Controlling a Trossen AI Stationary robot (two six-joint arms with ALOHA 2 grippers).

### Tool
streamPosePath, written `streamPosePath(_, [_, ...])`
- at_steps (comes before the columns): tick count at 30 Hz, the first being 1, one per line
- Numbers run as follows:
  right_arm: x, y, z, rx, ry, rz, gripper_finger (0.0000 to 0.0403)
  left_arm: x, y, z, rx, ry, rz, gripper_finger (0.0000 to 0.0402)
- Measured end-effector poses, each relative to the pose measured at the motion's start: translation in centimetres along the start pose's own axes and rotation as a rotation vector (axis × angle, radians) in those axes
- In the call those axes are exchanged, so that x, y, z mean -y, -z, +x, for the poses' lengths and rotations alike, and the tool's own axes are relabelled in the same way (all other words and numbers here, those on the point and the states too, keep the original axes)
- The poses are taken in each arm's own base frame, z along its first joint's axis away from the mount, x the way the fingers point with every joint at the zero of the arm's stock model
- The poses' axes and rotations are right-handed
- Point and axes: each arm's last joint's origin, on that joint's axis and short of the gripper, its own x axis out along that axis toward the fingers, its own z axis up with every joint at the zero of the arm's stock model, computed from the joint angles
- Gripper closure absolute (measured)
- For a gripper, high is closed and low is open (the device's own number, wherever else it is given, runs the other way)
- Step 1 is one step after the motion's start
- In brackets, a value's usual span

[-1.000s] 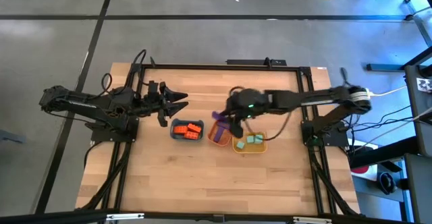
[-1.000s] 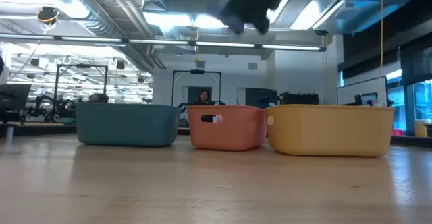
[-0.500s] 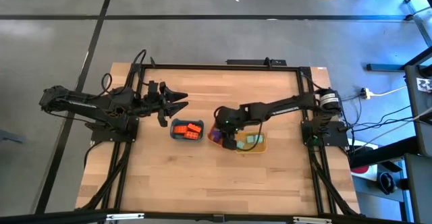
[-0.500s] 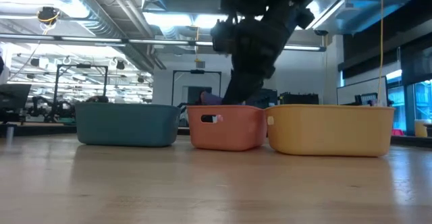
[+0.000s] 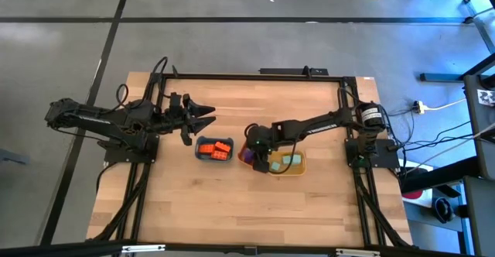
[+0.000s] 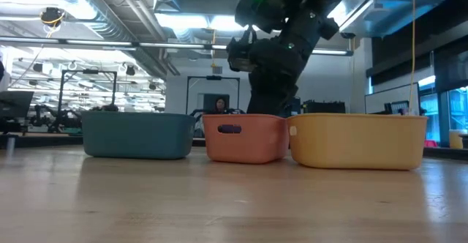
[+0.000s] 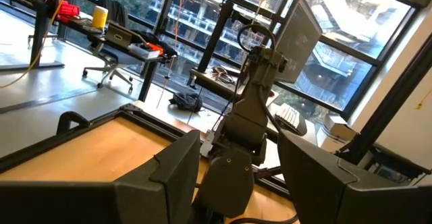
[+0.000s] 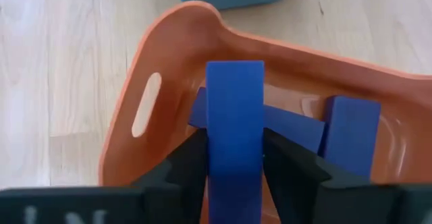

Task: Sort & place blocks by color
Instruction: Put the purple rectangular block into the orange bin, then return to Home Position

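Stopped low at the orange tray [image 8: 145,69], the right gripper [image 8: 235,158] is starting to open around an upright purple block [image 8: 234,116]; other purple blocks [image 8: 351,133] already lie inside. Best practice, as I judge it: release the block fully, then lift straight up. Orange-red blocks [image 5: 216,149] sit in the blue tray [image 5: 199,153], mint blocks [image 5: 290,161] in the yellow tray [image 5: 300,168], both just beside. Left gripper [image 5: 203,116] waits released, near the blue tray.

A workshop room with a grey floor and big windows

The wooden bench [image 5: 232,203] stands on a grey concrete floor [image 5: 232,40]. Ceiling light strips [image 6: 241,49] shine above, tall windows [image 7: 202,21] show buildings outside, and an office chair [image 7: 115,72] stands beside a desk [image 7: 131,42].
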Motion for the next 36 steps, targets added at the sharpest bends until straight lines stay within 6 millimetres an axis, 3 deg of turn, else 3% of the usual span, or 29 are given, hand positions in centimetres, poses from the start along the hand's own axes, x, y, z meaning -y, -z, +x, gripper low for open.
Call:
streamPosePath(5, [0.0,0.0,0.0,-0.001,0.0,0.001,0.0231,0.0,0.0,0.0,0.0,0.0,0.0,0.0209])
streamPosePath(13, [0.0,0.0,-0.6,-0.037,0.009,0.006,0.0226,0.0,0.0,0.0,-0.001,-0.001,0.0,0.0209])
streamPosePath(19, [-0.5,-0.1,-5.4,-0.073,0.014,-0.023,0.0225,0.0,0.1,0.0,-0.005,-0.002,0.002,0.0209])
streamPosePath(25, [-1.4,4.4,-10.4,0.043,0.04,0.03,0.0224,0.0,0.1,0.0,-0.006,-0.002,0.009,0.0209])
streamPosePath(30, [-1.4,7.2,-14.2,0.34,-0.068,0.205,0.0224,0.0,0.0,0.0,-0.006,0.005,0.008,0.0209])
streamPosePath(36, [-1.8,6.6,-19.5,0.802,-0.25,0.195,0.0224,0.1,0.1,0.0,-0.018,0.026,0.01,0.0209])
